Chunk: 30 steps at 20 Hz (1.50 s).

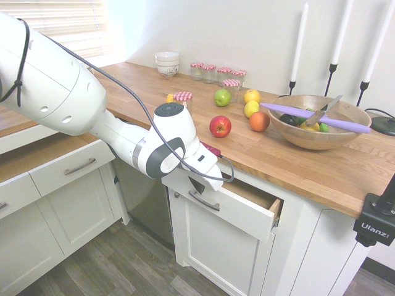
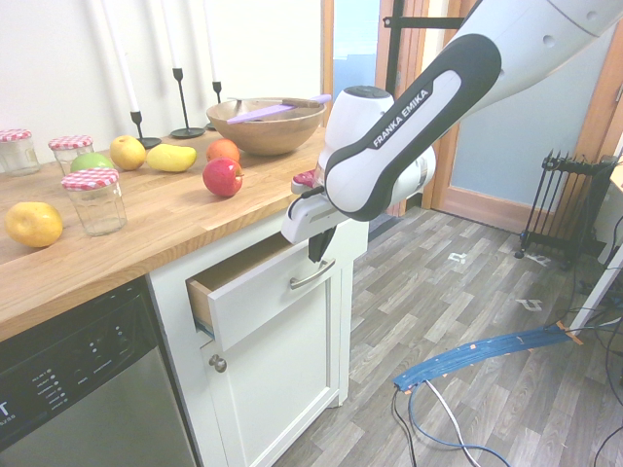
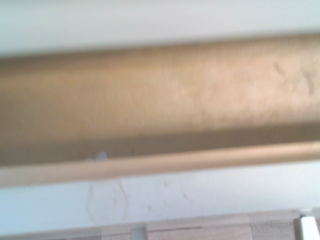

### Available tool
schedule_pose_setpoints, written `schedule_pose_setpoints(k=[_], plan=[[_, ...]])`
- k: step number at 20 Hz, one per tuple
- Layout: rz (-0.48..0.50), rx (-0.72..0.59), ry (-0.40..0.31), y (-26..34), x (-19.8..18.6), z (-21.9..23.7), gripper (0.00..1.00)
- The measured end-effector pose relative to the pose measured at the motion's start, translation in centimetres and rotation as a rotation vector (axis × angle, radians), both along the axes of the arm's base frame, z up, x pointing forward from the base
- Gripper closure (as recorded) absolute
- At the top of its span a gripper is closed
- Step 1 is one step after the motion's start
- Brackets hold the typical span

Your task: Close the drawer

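From the first outside view, the pincer (image 1: 197, 185) is shut, and I see nothing in its grip. It points down by the front of the drawer (image 1: 236, 208), near its silver handle (image 1: 203, 201). The drawer is partly open, below the front edge of the wooden worktop (image 1: 290, 169). Its long way runs side to side along that edge. The pincer is near the middle of the drawer.

In the second outside view, the drawer sticks out from under the worktop's front edge. The dark tip hangs on the room side of the white front, just by the handle, near the drawer's middle. So the drawer's front lies between the tip and the cupboard (image 2: 277, 389). I think a push straight in comes next. I can't tell if the tip touches.

The wrist view shows the drawer's brown inside and white front, with floor past it.
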State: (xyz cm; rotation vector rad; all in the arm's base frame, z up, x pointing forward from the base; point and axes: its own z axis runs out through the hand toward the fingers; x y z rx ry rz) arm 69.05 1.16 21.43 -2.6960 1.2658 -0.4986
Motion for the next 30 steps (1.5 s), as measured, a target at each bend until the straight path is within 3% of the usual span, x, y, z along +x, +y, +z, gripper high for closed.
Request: schedule_pose_setpoints(k=[8, 14, 18, 30], plan=[[0.010, 0.013, 0.034, 1.1, -2.7, 0.5, 1.00], [-0.009, 0.014, 0.098, 0.2, -3.4, -2.5, 1.00], [-0.032, 0.022, 0.134, -0.7, -1.6, -5.2, 1.00], [-0.063, 0.013, 0.046, -1.2, 4.2, -6.3, 1.00]])
